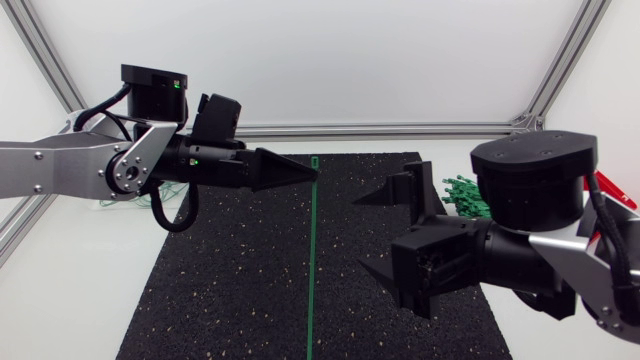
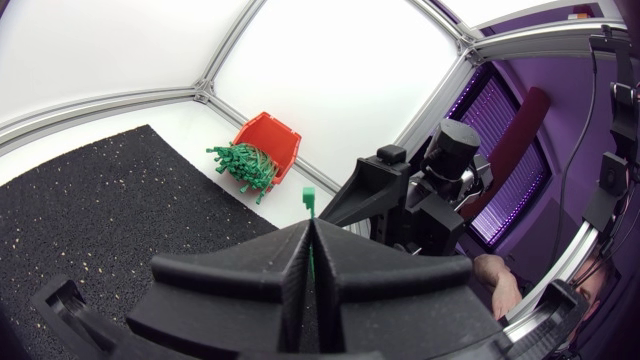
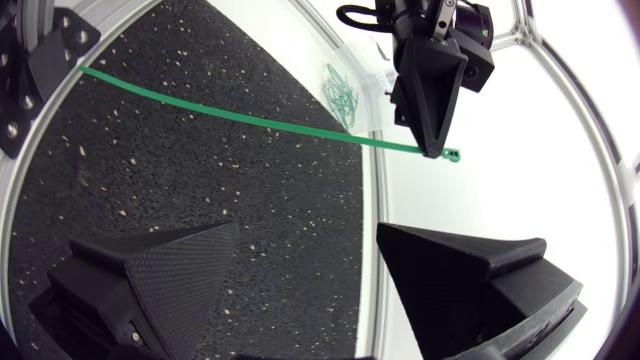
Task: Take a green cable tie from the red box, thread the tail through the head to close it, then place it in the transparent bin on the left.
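A black speckled mat (image 1: 240,290) covers the middle of the white table (image 1: 90,310), and both arms hang over it. The left arm (image 1: 60,165) comes in from the left side and the bulkier-looking right arm (image 1: 535,180) from the right. At the table's far right sits the red box (image 2: 270,135), tipped open toward the mat, with a heap of green cable ties (image 1: 462,195) spilling from its mouth. Over on the left, partly hidden under the left arm, lies a small tangle of looped green ties (image 3: 340,90); the walls of the clear bin around them are too faint to make out. The right gripper (image 1: 357,234) hovers above the mat's right half with its two wedge fingers spread wide and nothing between them. The left gripper (image 1: 312,172) has its fingers pressed together on a single green cable tie (image 1: 312,270), pinching it just behind the head (image 3: 452,154) — the small square head pokes out past the fingertips. From that pinch the tie's long tail runs straight across the mat toward the near edge, not threaded, passing ahead of the right gripper's open fingers without touching them.
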